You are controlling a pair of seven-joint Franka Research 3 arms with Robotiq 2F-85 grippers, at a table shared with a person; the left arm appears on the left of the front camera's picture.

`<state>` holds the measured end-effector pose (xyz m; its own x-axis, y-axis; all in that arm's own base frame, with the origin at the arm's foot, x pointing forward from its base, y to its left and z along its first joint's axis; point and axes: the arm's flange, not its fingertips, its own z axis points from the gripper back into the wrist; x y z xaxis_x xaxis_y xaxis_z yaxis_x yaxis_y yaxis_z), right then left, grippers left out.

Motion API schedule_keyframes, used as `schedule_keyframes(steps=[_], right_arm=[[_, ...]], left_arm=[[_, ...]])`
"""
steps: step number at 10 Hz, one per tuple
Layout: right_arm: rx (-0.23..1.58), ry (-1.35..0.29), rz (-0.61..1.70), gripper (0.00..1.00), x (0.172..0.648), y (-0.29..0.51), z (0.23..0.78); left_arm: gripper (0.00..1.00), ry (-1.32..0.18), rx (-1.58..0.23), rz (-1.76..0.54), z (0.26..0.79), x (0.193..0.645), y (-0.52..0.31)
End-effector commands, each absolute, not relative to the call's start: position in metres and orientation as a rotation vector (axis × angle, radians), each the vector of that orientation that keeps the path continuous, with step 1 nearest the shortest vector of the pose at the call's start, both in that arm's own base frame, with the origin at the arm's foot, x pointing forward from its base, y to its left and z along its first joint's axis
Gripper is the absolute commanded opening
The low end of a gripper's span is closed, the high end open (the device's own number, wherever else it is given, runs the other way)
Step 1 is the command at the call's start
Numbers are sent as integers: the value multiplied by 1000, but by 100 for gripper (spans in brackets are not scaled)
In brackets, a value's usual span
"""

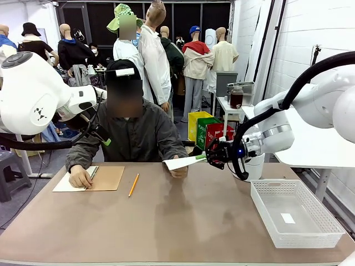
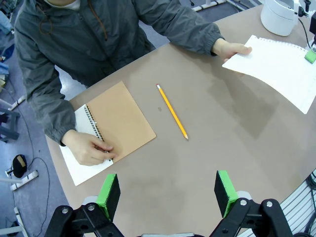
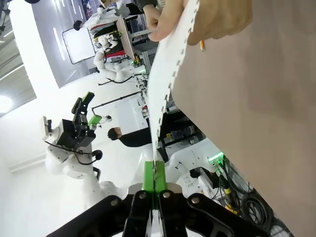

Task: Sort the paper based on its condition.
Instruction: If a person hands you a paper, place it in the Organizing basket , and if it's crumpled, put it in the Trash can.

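The paper (image 1: 183, 162) is a flat white sheet with a perforated edge, held in the air over the table's far middle. My right gripper (image 1: 209, 156) is shut on its right end, and the person's hand (image 1: 178, 172) holds the other end. In the right wrist view the green pads (image 3: 148, 177) pinch the paper (image 3: 168, 84) edge-on. The left wrist view shows the paper (image 2: 276, 64) at top right, far from my left gripper (image 2: 167, 195), which hangs open and empty high above the table.
A brown-covered spiral notebook (image 1: 105, 177) lies at the far left under the person's other hand (image 1: 79, 178). A yellow pencil (image 1: 133, 185) lies beside it. A white mesh basket (image 1: 302, 242) stands at the near right. A white cylinder (image 2: 279, 15) stands at the far right.
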<state>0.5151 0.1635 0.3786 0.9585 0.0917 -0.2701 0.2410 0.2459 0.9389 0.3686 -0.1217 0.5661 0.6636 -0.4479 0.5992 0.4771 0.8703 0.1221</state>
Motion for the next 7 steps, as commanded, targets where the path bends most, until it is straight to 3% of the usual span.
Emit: schedule_keyframes(steps=[1,7], right_arm=[[1254,185,-52,0,517,143,405],[859,-54,146,0,479,57,481]], left_arm=[[100,-659,-48,-521,567,368,-120],[100,-659,-48,-521,567,368,-120]])
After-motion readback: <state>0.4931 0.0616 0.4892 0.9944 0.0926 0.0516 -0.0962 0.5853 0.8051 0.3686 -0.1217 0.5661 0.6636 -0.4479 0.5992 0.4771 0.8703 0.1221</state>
